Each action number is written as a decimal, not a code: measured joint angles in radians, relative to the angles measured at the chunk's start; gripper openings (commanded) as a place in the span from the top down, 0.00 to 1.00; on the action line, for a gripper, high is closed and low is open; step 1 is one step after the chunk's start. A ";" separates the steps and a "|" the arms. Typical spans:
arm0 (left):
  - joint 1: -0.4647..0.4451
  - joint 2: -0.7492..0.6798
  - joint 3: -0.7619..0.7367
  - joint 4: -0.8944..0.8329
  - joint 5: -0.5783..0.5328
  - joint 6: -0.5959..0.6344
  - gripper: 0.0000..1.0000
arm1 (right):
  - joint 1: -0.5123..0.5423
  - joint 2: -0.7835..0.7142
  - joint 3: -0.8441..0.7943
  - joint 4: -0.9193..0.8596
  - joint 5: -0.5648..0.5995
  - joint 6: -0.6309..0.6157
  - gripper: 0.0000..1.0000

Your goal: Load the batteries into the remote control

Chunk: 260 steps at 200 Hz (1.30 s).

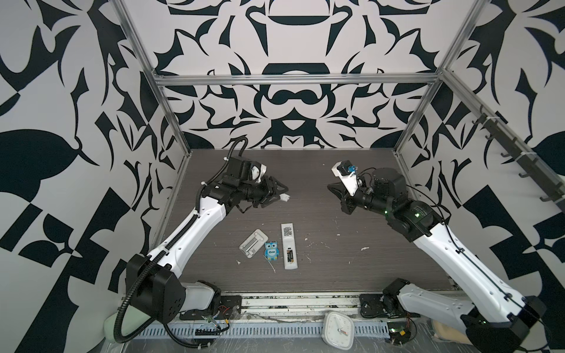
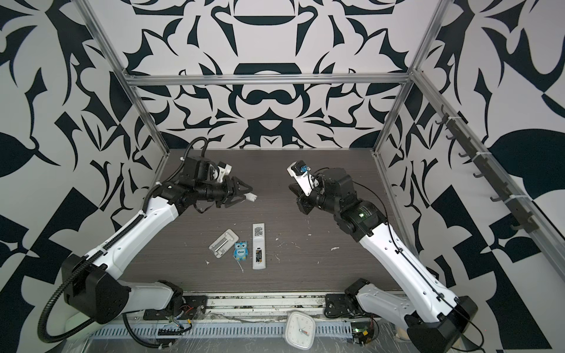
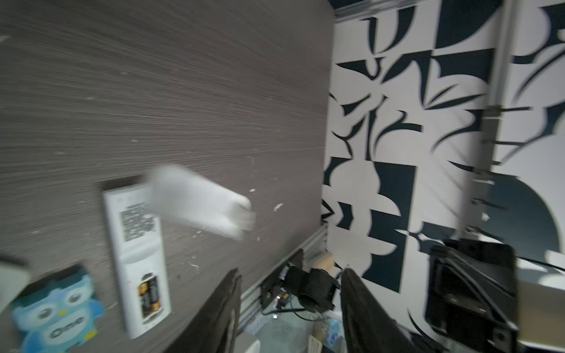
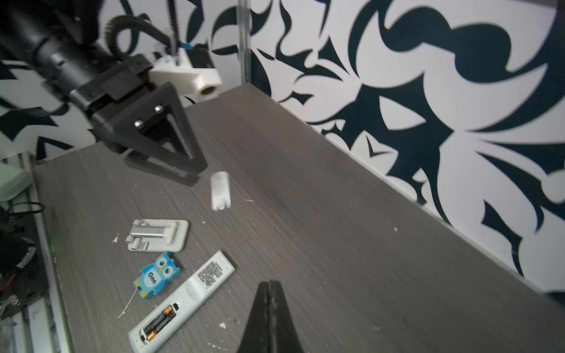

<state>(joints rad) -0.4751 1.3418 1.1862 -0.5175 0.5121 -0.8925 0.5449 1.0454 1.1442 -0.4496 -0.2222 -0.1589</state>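
1. Near the front edge of the tabletop, about the middle, lies the remote control. Its white back faces up and its long side points toward the back edge.
2. Both batteries sit side by side in the open slot at its front end.
3. Just left of the remote is a small blue owl. Left of the owl is a flat grey-white tray.
4. Farther back on the left, the left gripper hangs over the tabletop. Its jaws are spread with nothing between them.
5. A small white piece is just beside its tips, not pinched by them. I cannot tell if it lies on the tabletop or is in the air.
6. Across from it on the right, the right gripper is pressed together and holds nothing.
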 measured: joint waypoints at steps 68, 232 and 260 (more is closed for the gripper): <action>-0.224 0.008 -0.145 -0.103 -0.306 -0.043 0.48 | 0.000 -0.008 -0.034 -0.119 0.101 0.059 0.99; 0.333 0.671 0.566 -0.190 -0.463 0.298 0.45 | -0.001 0.104 -0.002 -0.211 0.119 0.157 0.40; 0.386 0.920 0.854 -0.276 -0.483 0.395 0.43 | -0.002 0.195 0.050 -0.237 0.119 0.172 0.35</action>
<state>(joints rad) -0.0895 2.2620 2.0403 -0.7933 0.0288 -0.4976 0.5430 1.2407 1.1946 -0.6861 -0.1032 0.0132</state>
